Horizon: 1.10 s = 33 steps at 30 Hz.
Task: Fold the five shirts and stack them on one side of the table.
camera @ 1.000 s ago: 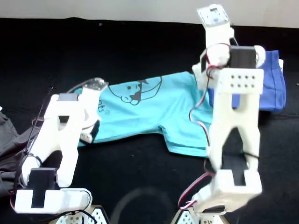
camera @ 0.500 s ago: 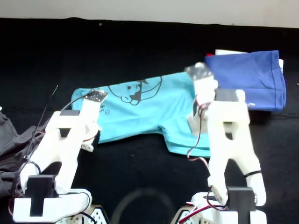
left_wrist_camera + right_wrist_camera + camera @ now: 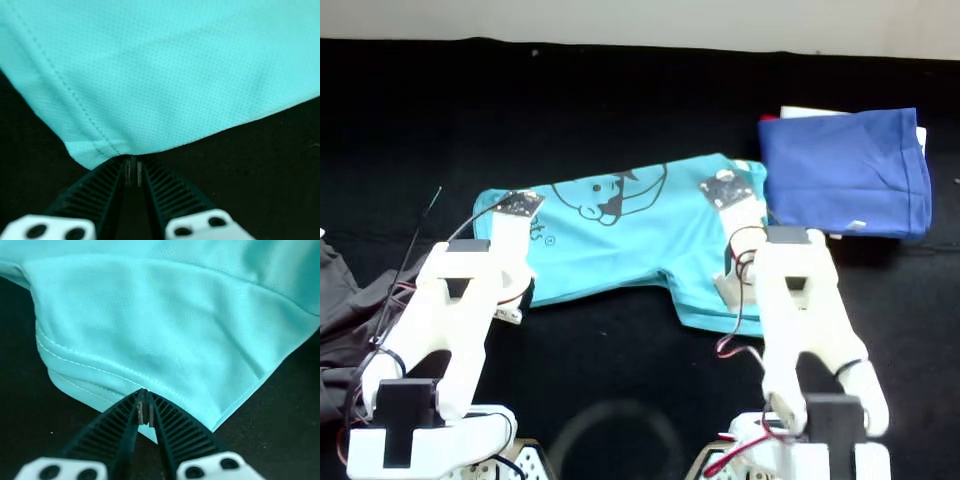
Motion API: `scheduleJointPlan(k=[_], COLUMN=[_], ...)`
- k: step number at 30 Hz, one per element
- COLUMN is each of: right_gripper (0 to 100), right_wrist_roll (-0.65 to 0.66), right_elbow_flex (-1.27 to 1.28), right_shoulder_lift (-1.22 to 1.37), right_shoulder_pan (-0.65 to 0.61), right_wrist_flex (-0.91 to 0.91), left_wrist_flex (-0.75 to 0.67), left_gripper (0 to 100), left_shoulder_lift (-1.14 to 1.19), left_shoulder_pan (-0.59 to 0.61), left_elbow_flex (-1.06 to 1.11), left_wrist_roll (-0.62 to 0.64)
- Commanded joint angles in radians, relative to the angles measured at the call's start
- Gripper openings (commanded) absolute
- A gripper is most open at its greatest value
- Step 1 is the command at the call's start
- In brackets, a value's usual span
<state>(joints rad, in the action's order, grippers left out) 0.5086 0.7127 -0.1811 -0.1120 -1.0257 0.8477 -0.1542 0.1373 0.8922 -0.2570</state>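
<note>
Two arms have shifted within the last second, the right far more: it stood raised and stretched out over the blue shirt (image 3: 845, 170), and it has since drawn back and dropped to the near right edge of the turquoise shirt (image 3: 620, 235), while the left arm has sunk a little at the shirt's near left corner. The folded blue piece now lies uncovered at the far right of the table (image 3: 620, 100), so my reading is that more than one shirt is stacked and the fold of the next is under way. The left gripper (image 3: 132, 167) has its jaws pressed together right at the stitched corner of the hem, and it appears to nip that corner, though only a sliver of cloth meets the tips. The right gripper (image 3: 144, 407) is likewise closed, with the doubled hem running under its tips but no cloth between the jaws, so it has yet to grip the edge. The turquoise shirt lies folded in half lengthwise across the middle of the table, turned sideways, a cartoon print near its far edge and one sleeve jutting toward the arms; its right end lies just beside the blue shirt. The knit looks thin and limp, likely to sag when lifted. At the left edge a dark garment (image 3: 340, 300) lies bunched, unfolded
</note>
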Motion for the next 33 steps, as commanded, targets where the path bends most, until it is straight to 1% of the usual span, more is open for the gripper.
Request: scheduleJointPlan(k=[1,3,8,15,22,25,28,31,33], right_gripper=[1.0,2.2,14.6,11.0,1.1,0.9,0.9,0.9,0.9], right_wrist_roll=[0.014,0.012,0.012,0.012,0.012,0.009,-0.031,-0.035,-0.035], right_elbow_flex=[-0.007,-0.008,-0.008,-0.008,-0.053,-0.082,-0.101,-0.091,-0.088], right_shoulder_lift=[0.079,0.117,0.130,0.128,0.124,0.067,-0.035,-0.119,-0.131], right_shoulder_pan=[0.008,0.010,0.012,0.012,0.015,0.013,0.013,0.008,0.008], right_wrist_flex=[0.010,0.010,0.010,0.010,0.005,-0.039,-0.070,-0.074,-0.074], left_wrist_flex=[-0.043,-0.043,-0.048,-0.048,-0.048,-0.048,-0.048,-0.048,-0.048], left_gripper=[1,1,1,1,1,1,1,1,1], left_shoulder_lift=[-0.001,-0.001,-0.001,-0.001,-0.001,-0.001,-0.001,-0.001,-0.001], left_shoulder_pan=[0.021,0.021,0.021,0.021,0.021,0.021,0.021,0.021,0.021], left_elbow_flex=[-0.004,-0.004,-0.004,-0.004,-0.004,-0.004,-0.004,-0.004,-0.004], left_wrist_roll=[0.014,0.014,0.014,0.014,0.014,0.014,0.014,0.014,0.014])
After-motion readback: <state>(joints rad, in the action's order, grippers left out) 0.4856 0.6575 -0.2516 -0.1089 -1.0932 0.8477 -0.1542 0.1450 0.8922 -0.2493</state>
